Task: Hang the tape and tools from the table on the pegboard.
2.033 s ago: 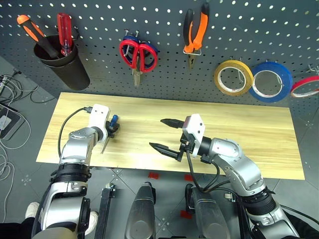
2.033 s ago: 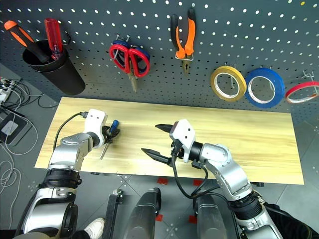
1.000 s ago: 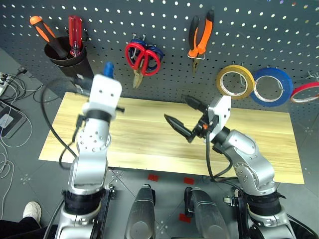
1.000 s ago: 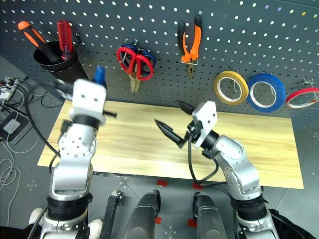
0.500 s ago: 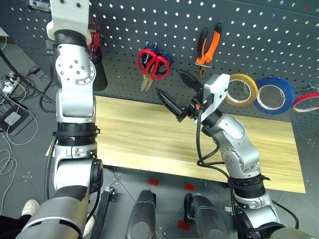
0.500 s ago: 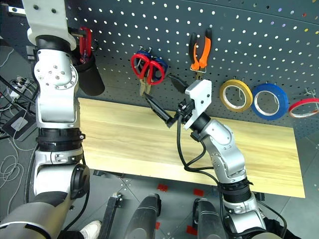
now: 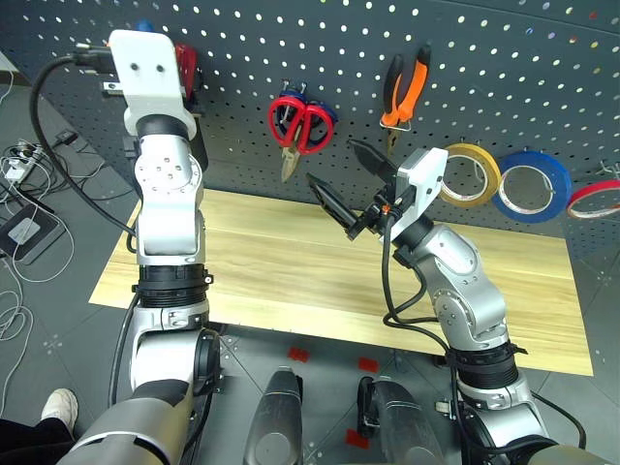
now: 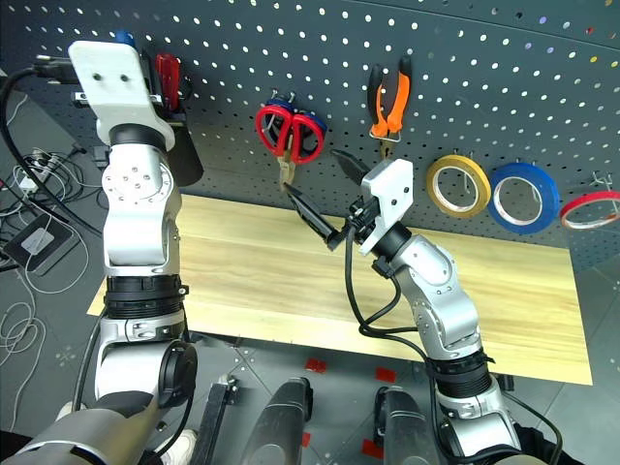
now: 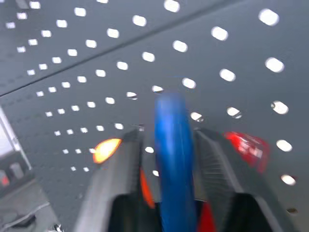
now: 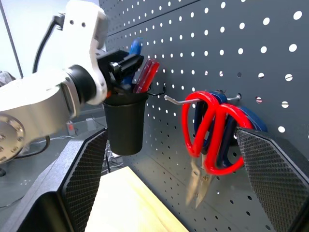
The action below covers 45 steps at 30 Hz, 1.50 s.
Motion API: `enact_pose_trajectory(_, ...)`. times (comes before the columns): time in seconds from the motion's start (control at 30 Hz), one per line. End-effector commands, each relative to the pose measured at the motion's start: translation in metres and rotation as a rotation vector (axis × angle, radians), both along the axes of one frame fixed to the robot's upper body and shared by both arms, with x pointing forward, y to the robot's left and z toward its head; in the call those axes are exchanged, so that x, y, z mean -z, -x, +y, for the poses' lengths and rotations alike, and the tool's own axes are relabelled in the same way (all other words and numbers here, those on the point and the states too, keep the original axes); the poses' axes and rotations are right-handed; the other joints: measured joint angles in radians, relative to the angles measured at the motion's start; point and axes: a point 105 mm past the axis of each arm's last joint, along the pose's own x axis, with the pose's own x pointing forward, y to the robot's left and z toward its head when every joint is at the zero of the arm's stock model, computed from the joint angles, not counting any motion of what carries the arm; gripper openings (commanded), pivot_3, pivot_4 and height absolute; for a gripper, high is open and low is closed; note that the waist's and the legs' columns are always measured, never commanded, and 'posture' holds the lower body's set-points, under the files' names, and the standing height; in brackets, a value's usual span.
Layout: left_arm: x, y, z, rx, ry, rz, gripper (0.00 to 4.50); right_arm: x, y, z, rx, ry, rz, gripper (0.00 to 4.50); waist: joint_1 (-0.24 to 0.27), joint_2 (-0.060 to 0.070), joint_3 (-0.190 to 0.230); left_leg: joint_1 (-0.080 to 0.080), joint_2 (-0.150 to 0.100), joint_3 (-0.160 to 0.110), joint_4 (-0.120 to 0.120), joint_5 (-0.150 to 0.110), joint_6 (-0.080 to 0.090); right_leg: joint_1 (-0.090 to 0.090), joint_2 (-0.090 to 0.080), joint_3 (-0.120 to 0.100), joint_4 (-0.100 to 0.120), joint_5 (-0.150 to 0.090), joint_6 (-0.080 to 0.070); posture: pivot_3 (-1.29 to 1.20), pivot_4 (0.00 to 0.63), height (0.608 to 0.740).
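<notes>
Blue-handled screwdriver (image 10: 134, 50) at upper left, between parted left gripper (image 10: 124, 65) fingers in black cup (image 10: 125, 126); best left upright before withdrawing; right gripper (image 7: 341, 180) spread wide, empty.

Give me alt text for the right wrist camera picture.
The left hand's fingers are open around a blue-handled screwdriver in a black cup on the grey pegboard, beside a red screwdriver. Red-handled scissors hang from a hook nearby, above the wooden table.
</notes>
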Motion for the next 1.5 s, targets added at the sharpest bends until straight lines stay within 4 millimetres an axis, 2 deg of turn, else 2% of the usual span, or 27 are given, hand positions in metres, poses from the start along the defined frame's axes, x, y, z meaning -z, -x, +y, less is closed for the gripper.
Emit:
enact_pose_trajectory(0.03, -0.011, 0.011, 0.003, -0.009, 0.019, -0.049, 3.07, -0.012, 0.009, -0.001, -0.010, -0.014, -0.062, 4.50, 0.000, 0.000, -0.006, 0.000, 0.000, 0.000, 0.000, 0.000, 0.000, 0.000, 0.000, 0.000, 0.000, 0.000, 0.000, 0.21, 0.220, 0.740)
enact_pose_trajectory(0.17, -0.010, 0.009, 0.001, 0.037, 0.036, -0.034, 4.27, -0.012, 0.008, -0.002, -0.005, -0.006, -0.066, 4.50, 0.000, -0.001, -0.014, 0.000, 0.000, 0.000, 0.000, 0.000, 0.000, 0.000, 0.000, 0.000, 0.000, 0.000, 0.000, 0.21, 0.215, 0.740)
enact_pose_trajectory(0.2, -0.009, 0.010, -0.002, 0.062, 0.037, -0.032, 4.46, -0.012, 0.008, -0.003, 0.002, -0.003, -0.069, 4.50, 0.000, -0.002, -0.017, 0.000, 0.000, 0.000, 0.000, 0.000, 0.000, 0.000, 0.000, 0.000, 0.000, 0.000, 0.000, 0.21, 0.210, 0.740)
enact_pose_trajectory(0.3, -0.010, 0.014, -0.016, 0.161, 0.022, -0.029, 4.46, -0.011, 0.006, -0.009, 0.031, 0.009, -0.080, 4.50, 0.000, -0.003, -0.026, 0.000, 0.000, 0.000, 0.000, 0.000, 0.000, 0.001, 0.000, 0.000, 0.000, 0.000, 0.000, 0.21, 0.203, 0.740)
enact_pose_trajectory(0.43, -0.013, 0.030, -0.036, 0.284, -0.058, -0.027, 4.46, -0.008, 0.006, -0.024, 0.088, 0.017, -0.077, 4.50, 0.000, -0.003, -0.037, 0.000, 0.000, 0.000, 0.000, 0.000, 0.000, 0.002, 0.000, 0.000, 0.000, 0.000, 0.000, 0.21, 0.195, 0.740)
enact_pose_trajectory(0.57, -0.001, 0.049, -0.059, 0.370, -0.165, 0.007, 4.46, -0.001, 0.010, -0.040, 0.171, 0.016, -0.047, 4.50, 0.000, -0.003, -0.049, 0.000, 0.000, -0.001, 0.000, 0.000, 0.000, 0.002, 0.000, 0.000, 0.000, 0.000, 0.000, 0.21, 0.191, 0.740)
enact_pose_trajectory(0.67, 0.022, 0.059, -0.074, 0.432, -0.207, 0.070, 4.46, 0.008, 0.015, -0.050, 0.238, 0.029, -0.017, 4.50, 0.000, -0.001, -0.060, 0.000, 0.000, -0.001, -0.001, 0.000, 0.000, 0.003, 0.000, 0.000, 0.000, 0.000, 0.000, 0.21, 0.185, 0.740)
enact_pose_trajectory(0.77, 0.076, 0.064, -0.081, 0.502, -0.165, 0.247, 4.46, 0.032, 0.017, -0.067, 0.369, 0.077, 0.050, 4.50, 0.000, 0.002, -0.073, 0.001, 0.000, 0.000, -0.001, 0.000, 0.000, 0.003, 0.000, 0.001, -0.001, 0.000, 0.000, 0.19, 0.185, 0.740)
enact_pose_trajectory(0.83, 0.117, 0.065, -0.077, 0.512, -0.043, 0.384, 4.46, 0.046, 0.017, -0.075, 0.436, 0.086, 0.093, 4.50, -0.001, 0.006, -0.084, 0.002, -0.001, 0.000, -0.001, 0.000, 0.001, 0.004, 0.000, 0.002, -0.001, 0.000, 0.000, 0.18, 0.184, 0.740)
enact_pose_trajectory(0.9, 0.146, 0.066, -0.072, 0.505, 0.041, 0.485, 4.46, 0.059, 0.015, -0.080, 0.488, 0.099, 0.138, 4.50, -0.001, 0.006, -0.085, 0.003, -0.001, 0.001, -0.001, 0.000, 0.001, 0.004, 0.000, 0.003, -0.001, 0.000, 0.000, 0.16, 0.184, 0.740)
enact_pose_trajectory(1.0, 0.196, 0.067, -0.061, 0.469, 0.146, 0.639, 4.46, 0.089, 0.009, -0.093, 0.603, 0.165, 0.249, 4.50, -0.002, 0.010, -0.095, 0.007, 0.000, 0.001, -0.001, 0.000, 0.001, 0.006, 0.002, 0.004, 0.000, 0.000, -0.001, 0.16, 0.181, 0.740)
enact_pose_trajectory(1.07, 0.225, 0.067, -0.053, 0.453, 0.238, 0.732, 4.46, 0.112, 0.006, -0.111, 0.718, 0.199, 0.360, 4.50, -0.002, 0.013, -0.106, 0.010, -0.001, 0.001, -0.002, 0.000, 0.002, 0.010, 0.002, 0.005, -0.002, -0.001, -0.001, 0.15, 0.179, 0.740)
enact_pose_trajectory(1.23, 0.262, 0.065, -0.048, 0.476, 0.289, 0.845, 4.46, 0.160, 0.015, -0.139, 0.867, 0.277, 0.587, 4.50, -0.003, 0.014, -0.119, 0.011, -0.001, 0.002, -0.002, -0.001, 0.003, 0.011, 0.002, 0.005, -0.002, -0.001, -0.002, 0.12, 0.177, 0.740)
enact_pose_trajectory(1.33, 0.273, 0.062, -0.049, 0.497, 0.294, 0.873, 4.46, 0.188, 0.026, -0.155, 0.934, 0.315, 0.695, 4.50, -0.010, 0.016, -0.127, 0.011, -0.001, 0.002, -0.002, -0.004, 0.007, 0.012, 0.002, 0.005, -0.004, -0.001, -0.002, 0.11, 0.174, 0.740)
enact_pose_trajectory(1.5, 0.282, 0.058, -0.053, 0.521, 0.288, 0.901, 4.46, 0.203, 0.035, -0.172, 1.021, 0.300, 0.775, 4.50, -0.034, 0.020, -0.130, 0.012, -0.001, 0.002, -0.002, -0.005, 0.010, 0.014, 0.002, 0.005, -0.006, -0.001, -0.002, 0.08, 0.175, 0.740)
